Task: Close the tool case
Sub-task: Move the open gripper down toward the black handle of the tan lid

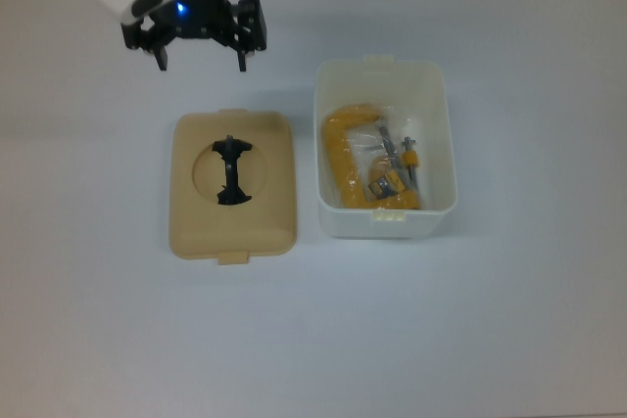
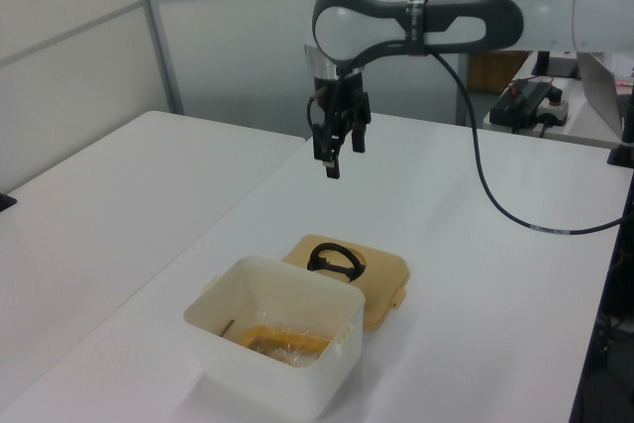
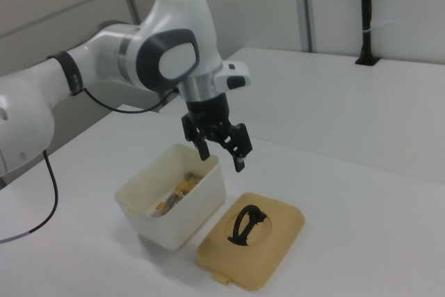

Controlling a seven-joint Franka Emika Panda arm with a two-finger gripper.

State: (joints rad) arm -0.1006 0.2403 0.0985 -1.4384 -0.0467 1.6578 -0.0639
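The tool case lies in two parts on the white table. Its beige lid rests flat with the black handle in its round recess, to the top view's left of the white tub. In the tub lies a yellow clamp. My gripper hangs open in the air with nothing between its fingers, just past the lid's far edge in the top view. The left view has the gripper well above the lid and tub. In the right view the gripper hovers over the lid, beside the tub.
The white table spreads wide around the case. A second white table adjoins at the left view's left. Equipment and cables stand at the back of the left view.
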